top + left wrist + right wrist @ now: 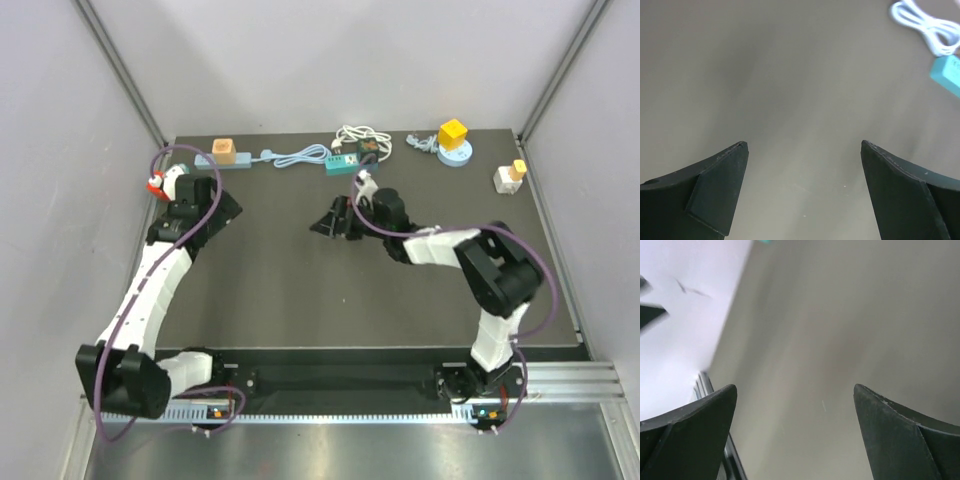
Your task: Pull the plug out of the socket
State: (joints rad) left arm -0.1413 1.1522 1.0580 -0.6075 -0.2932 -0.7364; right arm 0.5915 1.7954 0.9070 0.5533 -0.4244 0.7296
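Several sockets line the back of the table. A teal socket strip (343,163) carries a dark plug (370,151) with a coiled white cable (362,134). The left wrist view shows the teal socket strip's end (947,73) and the light blue strip's cable (927,27) at top right. My left gripper (232,208) (804,145) is open over bare table at the left, well short of the strips. My right gripper (322,222) (795,387) is open mid-table, pointing left, below the teal strip. Neither holds anything.
A light blue strip (215,160) with an orange cube plug (225,150) lies at back left, trailing a blue cable (298,156). A round blue socket (455,156) bears a yellow cube plug (453,133). A white socket (508,179) with a yellow plug (519,167) sits at far right. Walls enclose the table.
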